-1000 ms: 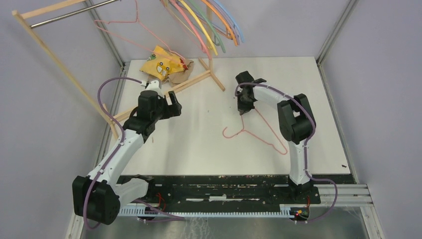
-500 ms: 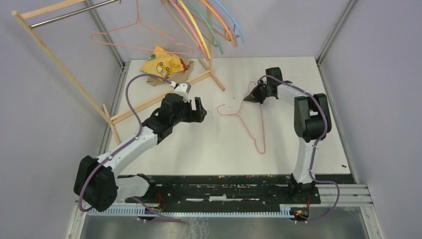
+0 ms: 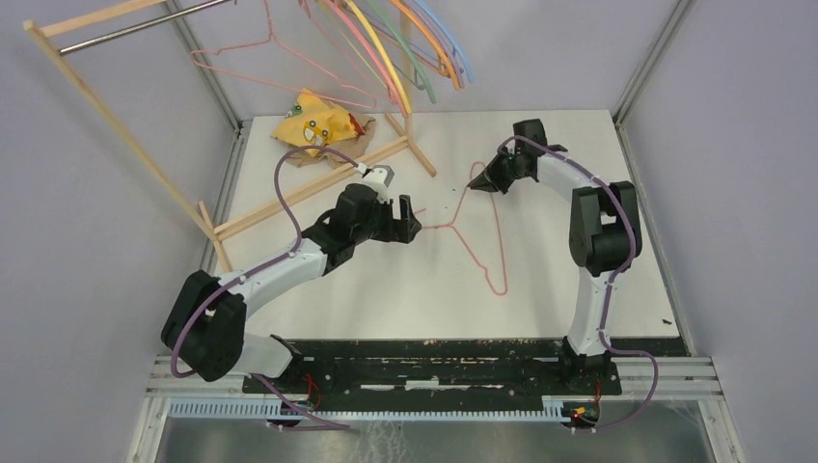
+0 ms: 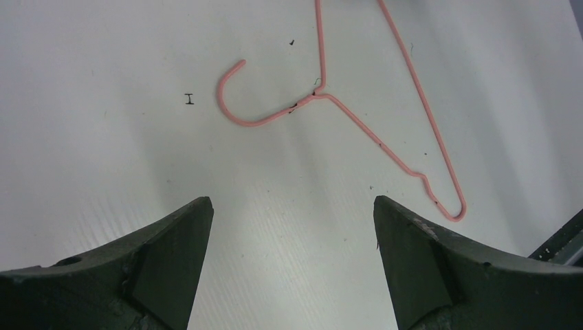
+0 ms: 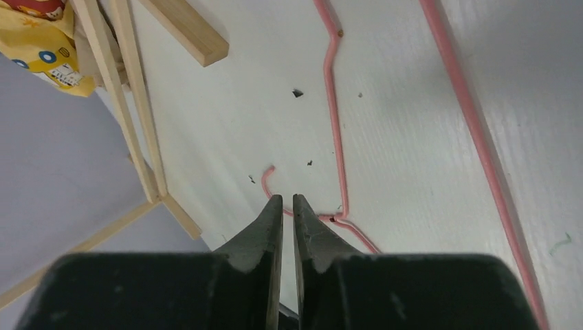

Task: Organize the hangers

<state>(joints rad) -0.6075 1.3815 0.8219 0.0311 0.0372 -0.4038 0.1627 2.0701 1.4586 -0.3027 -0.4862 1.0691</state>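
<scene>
A thin pink hanger (image 3: pixel 501 287) lies flat on the white table, its hook pointing left. My left gripper (image 3: pixel 412 220) is open and empty, its jaws wide apart just left of the hook. In the left wrist view the hanger (image 4: pixel 357 124) lies ahead of the gripper (image 4: pixel 292 201). My right gripper (image 3: pixel 477 183) is shut and empty, by the hanger's far corner. In the right wrist view the gripper (image 5: pixel 287 198) hovers over the hanger (image 5: pixel 335 124). Another pink hanger (image 3: pixel 280 58) and several coloured hangers (image 3: pixel 410 53) hang on the rail.
The wooden-framed rack (image 3: pixel 116 121) with its metal rail stands at the back left, its foot bars (image 3: pixel 318 183) lying across the table's far left. A yellow cloth (image 3: pixel 313 121) lies behind the foot bars. Metal posts edge the table.
The left arm reached right to the hanger's hook. The right gripper swung the hanger round, hook towards the left arm, and moved towards the far side. The hung pink hanger swayed.
</scene>
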